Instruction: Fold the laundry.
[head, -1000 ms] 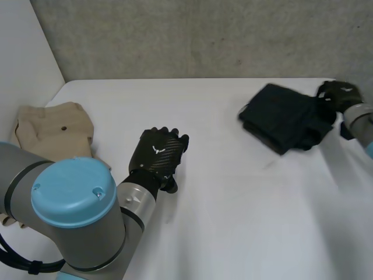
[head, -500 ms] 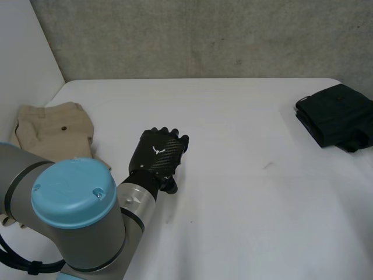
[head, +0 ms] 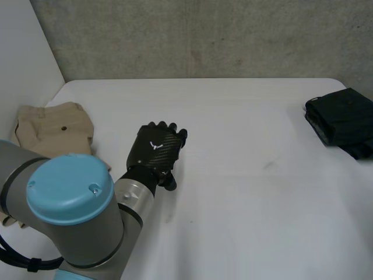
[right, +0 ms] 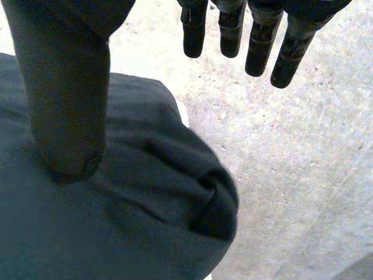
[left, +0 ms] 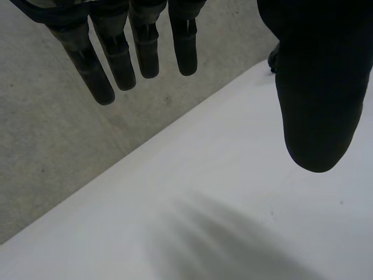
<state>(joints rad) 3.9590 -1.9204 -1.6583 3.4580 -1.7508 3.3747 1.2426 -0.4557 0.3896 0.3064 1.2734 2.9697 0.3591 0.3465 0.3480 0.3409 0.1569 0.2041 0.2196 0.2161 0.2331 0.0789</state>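
While L hand (head: pixel 156 153) is open-fingered over table (head: pixel 233 175), R hand (right: pixel 64 87) (fingers straight too) has thumb on black cloth (head: pixel 344 119).

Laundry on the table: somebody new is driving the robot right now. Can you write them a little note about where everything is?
Left hand: open, fingers straight, holding nothing, above the bare middle of the white table.
Right hand: open, fingers straight, thumb over the black cloth, not gripping it.
Black cloth: a folded bundle at the table's right edge; it looks done.
Tan cloth: at the table's left edge, beside the left arm and partly hidden by it.
Left to do: probably check the tan cloth and fold it if needed.
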